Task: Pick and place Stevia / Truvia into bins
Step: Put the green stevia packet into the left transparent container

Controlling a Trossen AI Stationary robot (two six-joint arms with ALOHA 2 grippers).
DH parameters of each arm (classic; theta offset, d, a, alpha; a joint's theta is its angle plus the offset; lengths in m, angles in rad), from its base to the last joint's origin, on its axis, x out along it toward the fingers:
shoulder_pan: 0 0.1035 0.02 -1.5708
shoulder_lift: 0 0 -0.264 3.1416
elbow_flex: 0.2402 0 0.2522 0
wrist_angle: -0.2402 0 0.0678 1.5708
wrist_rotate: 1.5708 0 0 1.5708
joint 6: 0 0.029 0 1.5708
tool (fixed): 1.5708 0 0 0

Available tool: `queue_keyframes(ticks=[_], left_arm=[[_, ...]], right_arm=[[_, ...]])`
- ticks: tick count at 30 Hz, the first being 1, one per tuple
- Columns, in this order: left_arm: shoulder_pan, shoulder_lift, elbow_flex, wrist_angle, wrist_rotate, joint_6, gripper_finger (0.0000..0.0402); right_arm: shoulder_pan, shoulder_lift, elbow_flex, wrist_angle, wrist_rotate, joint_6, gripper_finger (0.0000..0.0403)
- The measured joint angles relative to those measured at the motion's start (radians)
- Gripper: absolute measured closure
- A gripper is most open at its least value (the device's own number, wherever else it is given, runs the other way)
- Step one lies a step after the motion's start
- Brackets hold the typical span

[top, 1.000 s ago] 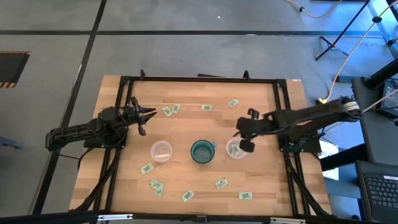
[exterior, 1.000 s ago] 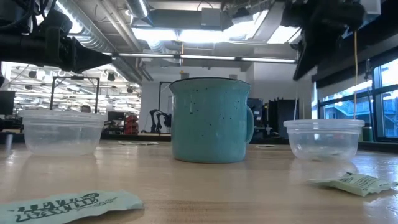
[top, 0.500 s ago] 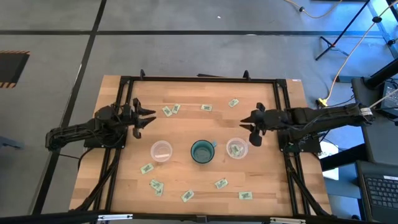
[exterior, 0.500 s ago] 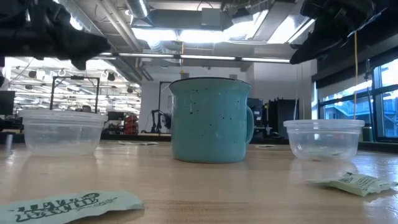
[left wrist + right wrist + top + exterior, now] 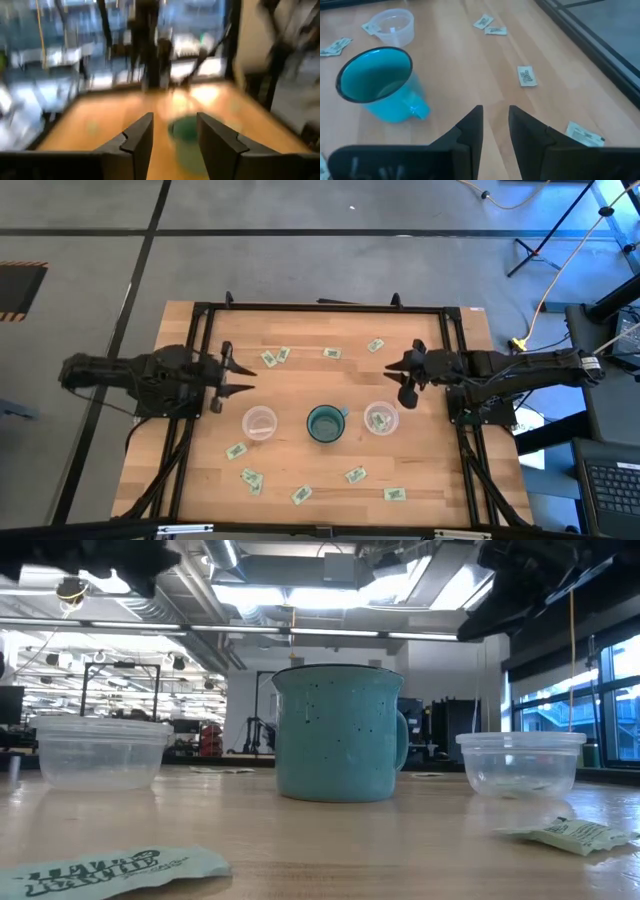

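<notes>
Several pale green-and-white Stevia packets lie flat on the wooden table, among them one (image 5: 268,358) in the far row and one (image 5: 355,474) in the near row. The left clear cup (image 5: 259,422) stands upright with nothing showing in it. The right clear cup (image 5: 380,419) holds packets. My left gripper (image 5: 240,373) is open and empty, above the table on the far left side of the left cup. My right gripper (image 5: 396,378) is open and empty, on the far right side of the right cup. The right wrist view shows its fingers apart (image 5: 495,125) over bare wood.
A teal mug (image 5: 325,423) stands between the two cups and looms large in the low view (image 5: 338,732). A black frame (image 5: 320,307) runs round the table's edges. Bare wood lies between the far packets and the cups.
My right gripper has drawn back from above the right cup toward the table's far right. My left gripper has risen, as the low view shows, and its arm has swung to lie level from the left. No packets or cups have moved.
</notes>
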Motion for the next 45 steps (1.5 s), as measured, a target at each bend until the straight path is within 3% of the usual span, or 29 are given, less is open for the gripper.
queue_keyframes(ticks=[5, 10, 13, 21, 25, 29, 36, 45], left_arm=[[-0.134, 0.254, 0.24, -0.432, -0.185, -0.18, 0.0258], [-0.253, 0.452, 0.437, -0.752, -0.17, -0.506, 0.0258], [-0.319, 0.541, 0.502, -0.846, -0.143, -0.681, 0.0258], [-0.48, 0.717, 0.491, -0.917, -0.079, -1.151, 0.0259], [-0.544, 0.792, 0.476, -0.904, -0.106, -1.278, 0.0259], [-0.596, 0.876, 0.476, -0.883, -0.14, -1.335, 0.0259], [-0.656, 1.008, 0.476, -0.845, -0.096, -1.419, 0.0259], [-0.668, 1.142, 0.475, -0.807, -0.107, -1.43, 0.0259]], right_arm=[[-0.017, 0.0, 0.0, 0.002, 0.0, 0.003, 0.0306], [-0.022, 0.0, 0.0, 0.002, 0.0, -0.005, 0.0306], [-0.022, 0.0, 0.0, 0.002, 0.0, -0.027, 0.0306], [-0.022, 0.0, 0.0, 0.001, 0.0, -0.083, 0.0306], [-0.022, 0.0, 0.0, 0.001, 0.0, -0.109, 0.0306], [-0.021, 0.0, 0.0, 0.001, 0.0, -0.126, 0.0306], [-0.022, 0.0, 0.0, 0.001, 0.0, -0.131, 0.0306], [-0.021, 0.0, 0.0, 0.001, 0.0, -0.128, 0.0306]])
